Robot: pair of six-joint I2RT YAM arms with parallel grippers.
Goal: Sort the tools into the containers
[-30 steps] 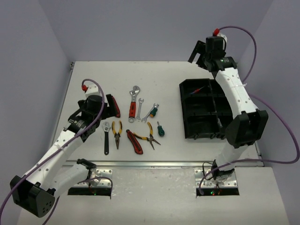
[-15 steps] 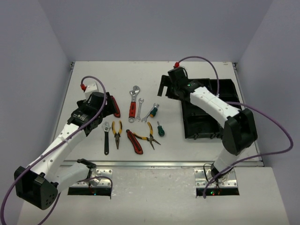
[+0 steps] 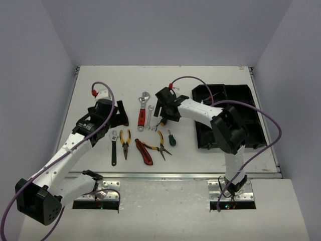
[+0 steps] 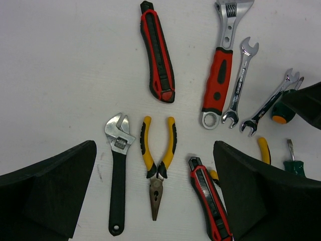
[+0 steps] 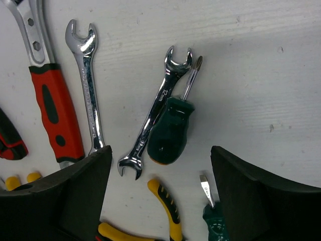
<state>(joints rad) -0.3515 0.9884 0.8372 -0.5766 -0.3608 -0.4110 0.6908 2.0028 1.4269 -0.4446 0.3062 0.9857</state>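
Observation:
Loose tools lie mid-table: a red-handled wrench, a silver wrench, yellow pliers and a red utility knife. My right gripper hangs open low over a stubby green screwdriver that lies against a silver wrench; nothing sits between its fingers. My left gripper hovers open above the yellow pliers, with a black-handled wrench and a red knife on either side. Another red knife lies farther back. The black tray of containers stands at the right.
A second green screwdriver and a second pair of yellow pliers lie near the front of the tool cluster. The right arm stretches from the tray side across to the tools. Purple cables loop over both arms.
The right arm has swung from above the tray's back edge leftward and down over the tools. The left gripper has barely moved.

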